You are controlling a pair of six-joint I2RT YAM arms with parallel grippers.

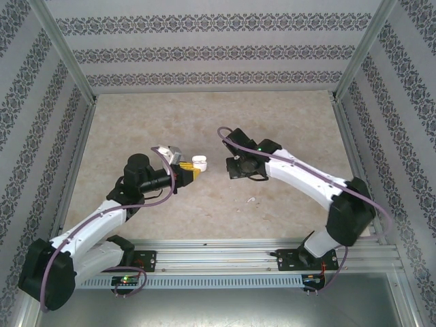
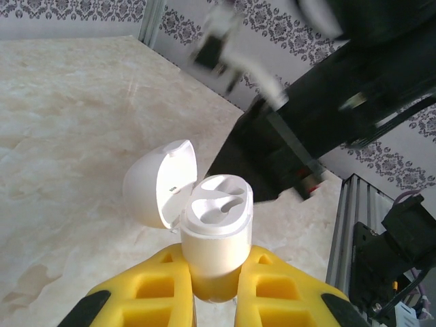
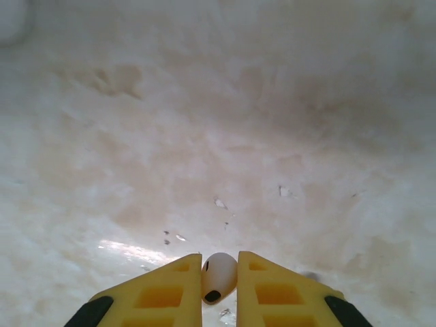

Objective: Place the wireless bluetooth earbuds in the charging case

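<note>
My left gripper [image 2: 216, 289] is shut on the white charging case [image 2: 216, 235], holding it upright above the table. Its lid [image 2: 162, 184] is swung open to the left, and both sockets in the top are empty. From above, the case [image 1: 199, 163] sits at the tip of the yellow fingers [image 1: 188, 173]. My right gripper [image 3: 219, 274] is shut on one small white earbud [image 3: 219, 272], dark spot facing the camera, well above the marble table. The right arm's black wrist [image 1: 245, 165] hangs close to the right of the case. Another tiny white earbud [image 1: 251, 199] lies on the table.
The beige marble tabletop [image 1: 204, 116] is bounded by aluminium rails [image 1: 225, 253] and patterned walls. Small white flecks [image 3: 219, 203] dot the surface under the right gripper. The right arm's black body [image 2: 320, 129] looms just behind the case.
</note>
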